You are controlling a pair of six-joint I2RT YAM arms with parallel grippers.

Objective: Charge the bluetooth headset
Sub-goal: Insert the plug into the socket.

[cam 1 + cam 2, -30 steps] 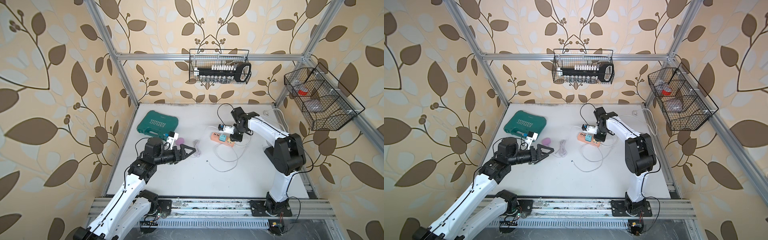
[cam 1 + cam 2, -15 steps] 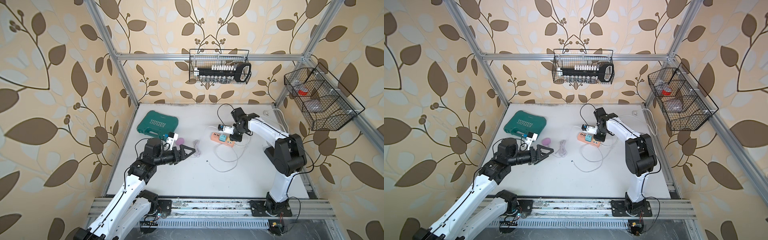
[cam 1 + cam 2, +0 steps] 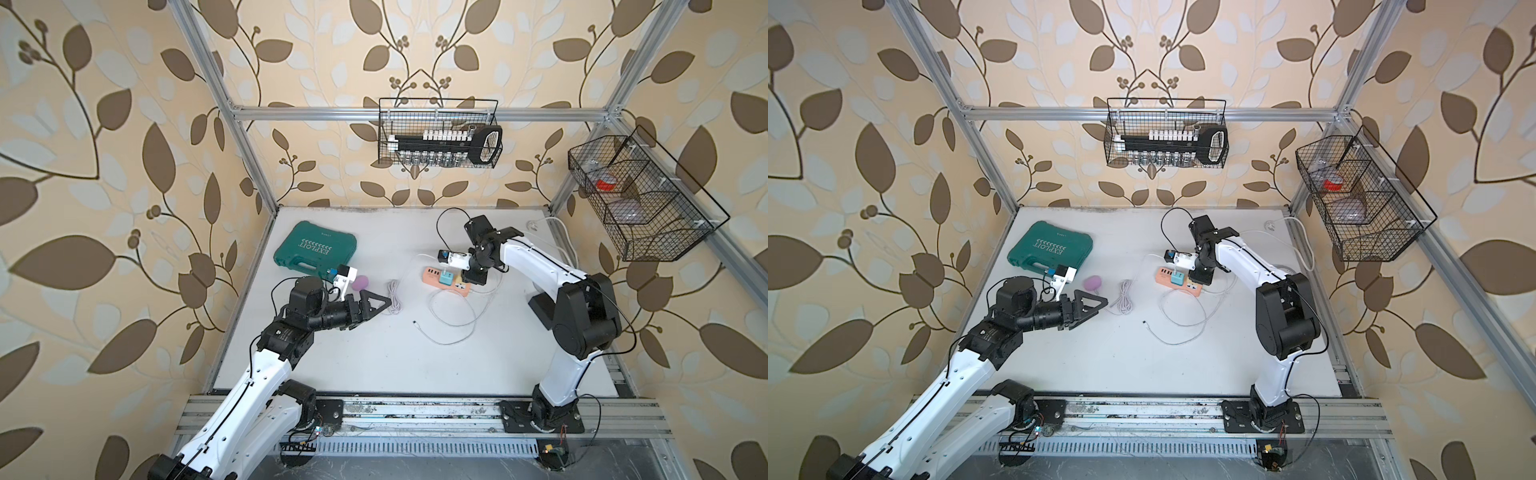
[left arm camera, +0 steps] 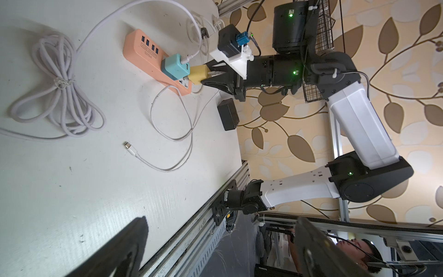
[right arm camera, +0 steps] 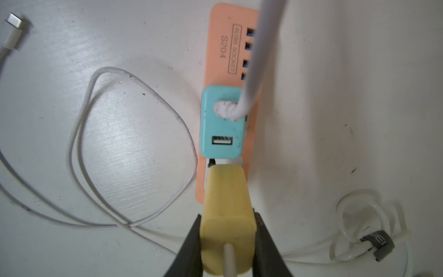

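Change: almost none; in both top views the left arm stood where it had a second before, the right arm's elbow had shifted a little out to the right and toward the front, and nothing on the table had shifted.
Right gripper [image 5: 227,230]: clenched on the pale yellow block-shaped charging adapter [image 5: 226,196], a thin white lead running out of its rear.
Adapter position: nose down just above the end socket of the flat orange plastic power strip [image 5: 215,48], just beside the teal square adapter [image 5: 223,120] already plugged in; it was not seated.
Left gripper [image 3: 376,309]: released, jaws spread wide, hovering with nothing in them.
Headset: judged to be the small lilac egg-shaped case [image 3: 360,282], which lay on the white table just beside the left claw and near the green plastic tool case [image 3: 316,249], untouched.
Cable: the white lead's free metal-tipped plug [image 4: 127,145] lay loose on the table, well apart from the lilac case.
Meaning: the plugging-in step was still under way; joining plug to headset was not yet done.
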